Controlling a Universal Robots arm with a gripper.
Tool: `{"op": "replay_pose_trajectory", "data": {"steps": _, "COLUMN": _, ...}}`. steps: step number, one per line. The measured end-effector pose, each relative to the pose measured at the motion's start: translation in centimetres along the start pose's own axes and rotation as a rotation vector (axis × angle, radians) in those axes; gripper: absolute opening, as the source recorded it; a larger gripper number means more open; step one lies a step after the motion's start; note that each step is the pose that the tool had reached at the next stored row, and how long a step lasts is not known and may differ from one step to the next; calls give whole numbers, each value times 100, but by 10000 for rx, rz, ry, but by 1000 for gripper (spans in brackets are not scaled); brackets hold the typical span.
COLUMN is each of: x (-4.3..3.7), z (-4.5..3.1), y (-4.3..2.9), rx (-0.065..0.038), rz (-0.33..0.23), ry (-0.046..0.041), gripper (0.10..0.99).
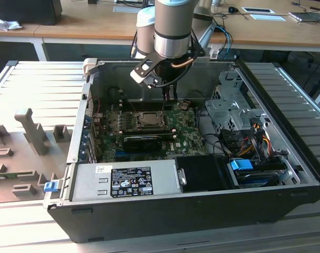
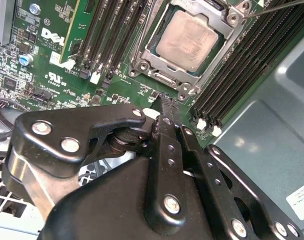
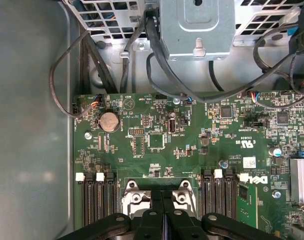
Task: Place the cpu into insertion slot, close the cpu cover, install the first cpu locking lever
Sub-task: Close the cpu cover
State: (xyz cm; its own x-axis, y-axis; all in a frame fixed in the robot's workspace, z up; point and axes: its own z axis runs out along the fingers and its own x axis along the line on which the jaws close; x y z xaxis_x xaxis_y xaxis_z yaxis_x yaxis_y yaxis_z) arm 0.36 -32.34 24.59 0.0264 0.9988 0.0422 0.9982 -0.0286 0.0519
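Silver-grey metal tops the cpu (image 2: pixel 186 40), which sits in its socket, framed by the silver cpu cover (image 2: pixel 141 50), which appears lowered around it. I judge the chip light, stiff and fragile, best taken by its edges. The cover is thin, rigid and hinged, best pressed on its frame. My gripper (image 2: pixel 163 101), clenched on nothing, hovers near the socket's corner, touching neither.
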Motion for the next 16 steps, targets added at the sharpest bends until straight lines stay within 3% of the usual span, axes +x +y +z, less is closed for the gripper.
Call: {"op": "replay_pose_trajectory", "data": {"steps": 16, "x": -2, "z": -4, "y": -72, "rx": 0, "rz": 0, "ry": -1, "gripper": 106}}
